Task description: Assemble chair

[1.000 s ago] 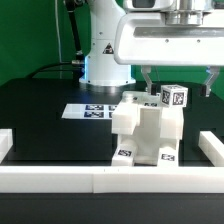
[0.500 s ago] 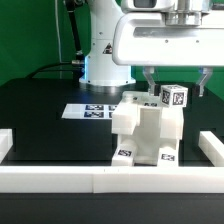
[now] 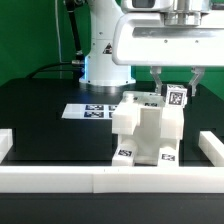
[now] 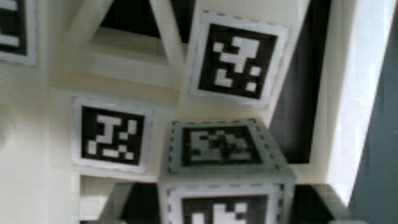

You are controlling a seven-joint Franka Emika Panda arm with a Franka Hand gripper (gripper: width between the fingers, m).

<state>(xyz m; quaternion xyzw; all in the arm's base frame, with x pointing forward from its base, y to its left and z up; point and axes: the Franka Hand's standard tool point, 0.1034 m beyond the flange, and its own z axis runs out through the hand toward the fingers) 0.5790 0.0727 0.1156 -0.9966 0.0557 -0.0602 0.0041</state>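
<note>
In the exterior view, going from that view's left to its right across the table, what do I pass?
First the left border rail, then the marker board, then the partly built chair, then the right border rail.

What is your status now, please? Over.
Gripper straddles small tagged block, grip not confirmed. Block sits atop chair assembly. Marker board lies apart, no obstruction.
</note>
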